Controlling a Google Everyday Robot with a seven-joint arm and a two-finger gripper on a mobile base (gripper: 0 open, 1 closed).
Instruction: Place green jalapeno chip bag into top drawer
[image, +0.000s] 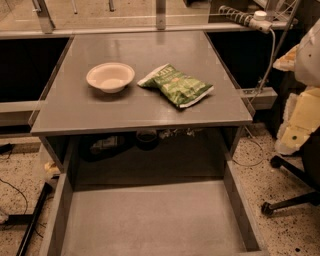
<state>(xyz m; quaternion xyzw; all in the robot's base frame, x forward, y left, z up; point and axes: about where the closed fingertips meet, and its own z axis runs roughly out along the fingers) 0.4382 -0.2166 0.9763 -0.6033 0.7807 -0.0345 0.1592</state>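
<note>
two things sat on the table (75, 110): the green jalapeno chip bag (176, 86) and a cream bowl (110, 76).

bag lay flat on the tabletop, right of centre, nearer the right edge than the left. its long axis ran diagonally, from back-left toward the front right corner, and a white seam end faced that corner. pale lettering showed at the back-left end.

bowl stood upright, left of centre, just beside the bag's back-left end. a small gap was visible, so no contact. both sat about midway between the back and front edges.

top drawer (150, 220) was pulled out below the front edge, with its flat grey floor and low left and right walls showing. the bag was on the table, not in the drawer.

dark objects (107, 145) sat in shadow under the front edge, behind the drawer. couldn't tell what they were.

gripper was partly in frame at the right, with the claw apart.

beyond the right edge were a pale white-and-cream shape (305, 115) cut by the frame (the gripper), a black chair base (295, 197) on speckled floor (280, 165), and a thin cable (270, 47) running down past the back right corner.
</note>
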